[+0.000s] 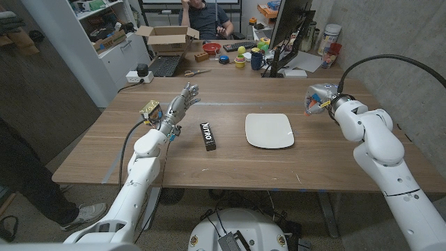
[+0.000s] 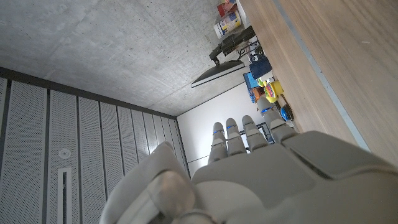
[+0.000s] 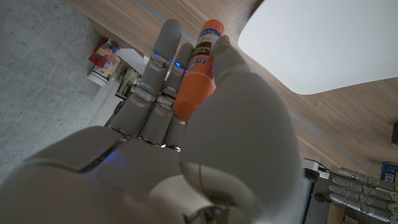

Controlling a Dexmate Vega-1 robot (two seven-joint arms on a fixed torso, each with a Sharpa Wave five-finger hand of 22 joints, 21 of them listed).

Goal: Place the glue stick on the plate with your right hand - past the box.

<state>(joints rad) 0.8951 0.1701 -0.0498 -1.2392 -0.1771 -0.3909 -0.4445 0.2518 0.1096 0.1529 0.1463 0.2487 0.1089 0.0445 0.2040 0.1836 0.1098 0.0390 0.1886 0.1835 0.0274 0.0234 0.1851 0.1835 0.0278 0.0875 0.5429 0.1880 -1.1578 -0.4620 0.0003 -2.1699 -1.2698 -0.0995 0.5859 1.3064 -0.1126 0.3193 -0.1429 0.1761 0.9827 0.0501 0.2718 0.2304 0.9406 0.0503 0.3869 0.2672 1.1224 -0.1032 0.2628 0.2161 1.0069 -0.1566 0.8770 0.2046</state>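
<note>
Head view: my right hand (image 1: 319, 98) hovers above the table (image 1: 334, 157), right of the plate (image 1: 269, 130), carrying the glue stick (image 1: 313, 103) clear of the surface. The box (image 1: 208, 136) lies left of the plate. My left hand (image 1: 175, 109) waits with fingers spread.

Left wrist view: fingers (image 2: 231, 138) extend side by side, holding nothing.

Right wrist view: thumb and fingers (image 3: 163, 65) pinch the orange glue stick (image 3: 198, 71), plate (image 3: 329, 43) just beyond, so I judge placement comes next.
</note>
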